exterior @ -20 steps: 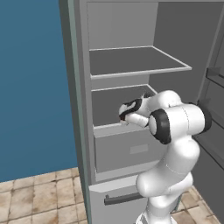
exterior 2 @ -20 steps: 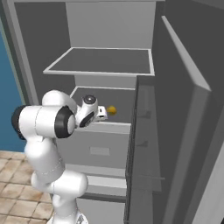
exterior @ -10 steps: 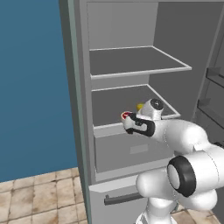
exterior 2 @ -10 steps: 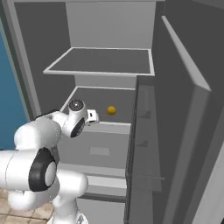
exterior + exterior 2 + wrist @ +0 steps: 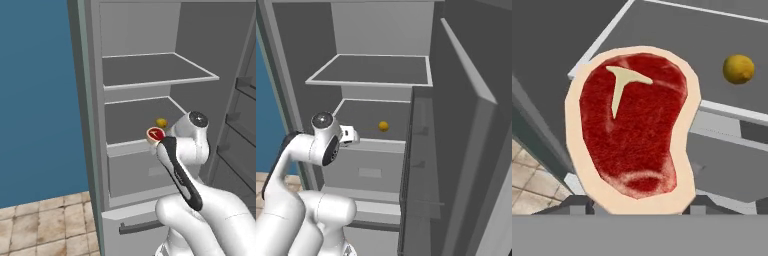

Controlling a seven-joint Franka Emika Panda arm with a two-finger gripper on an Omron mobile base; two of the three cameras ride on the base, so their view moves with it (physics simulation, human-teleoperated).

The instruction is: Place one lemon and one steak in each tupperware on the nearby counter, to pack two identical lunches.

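You've pulled the gripper [image 5: 639,210] back out of the fridge [image 5: 150,75] with the steak [image 5: 634,125] clamped between its fingers. The lemon [image 5: 738,69], which sat just beyond the claw 1 second ago, now lies well behind it on the shelf [image 5: 371,112]. The arm has swung its elbow down and toward the cameras.

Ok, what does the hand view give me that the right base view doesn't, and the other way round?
Hand view alone: the steak up close, red with a pale fat rim and a T-shaped bone mark, sitting at the end effector, whose tips it hides, so the grip cannot be read there. Tiled floor shows at lower left.

Right base view alone: the white arm reaching into the open fridge, the upper shelf and the open fridge door.

Both: the lemon lying on the lower shelf, apart from the steak.
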